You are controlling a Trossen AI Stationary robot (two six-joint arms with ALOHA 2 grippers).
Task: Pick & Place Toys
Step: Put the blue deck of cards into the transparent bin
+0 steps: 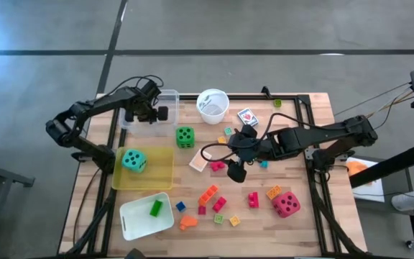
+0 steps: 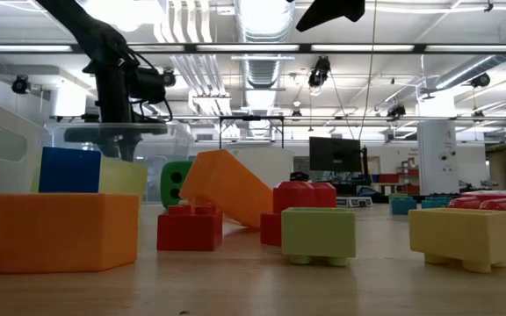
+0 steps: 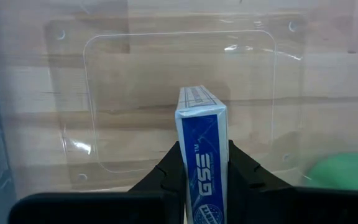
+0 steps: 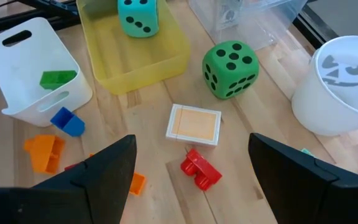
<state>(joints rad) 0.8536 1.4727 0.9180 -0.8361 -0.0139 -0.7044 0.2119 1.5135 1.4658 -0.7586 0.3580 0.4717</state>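
My left gripper (image 1: 153, 113) is shut on a blue card pack (image 3: 202, 134) above the clear tray (image 1: 169, 97) at the far left. My right gripper (image 1: 239, 153) is open and empty above the table's middle. In the right wrist view its fingers (image 4: 110, 165) stand wide on either side of a white-and-orange card pack (image 4: 194, 124) and a small red block (image 4: 201, 169), both flat on the wood. The green die (image 1: 185, 136) rests on the table. The teal die (image 1: 134, 160) sits in the yellow tray (image 1: 157, 176). The red die (image 1: 286, 203) lies near right. My left gripper pinches the blue card pack by its two broad faces (image 3: 194, 174) between its two fingers, with a narrow printed side facing the wrist camera. The fingers come from above, pointing down. The pack stands on edge, lifted clear above the clear tray's floor (image 3: 135, 93).
A white cup (image 1: 213, 106) and another card pack (image 1: 247, 116) stand at the far middle. The white tray (image 1: 139, 223) at the near left holds a green block (image 1: 156, 208). Several small blocks (image 1: 208, 194) lie scattered over the near middle.
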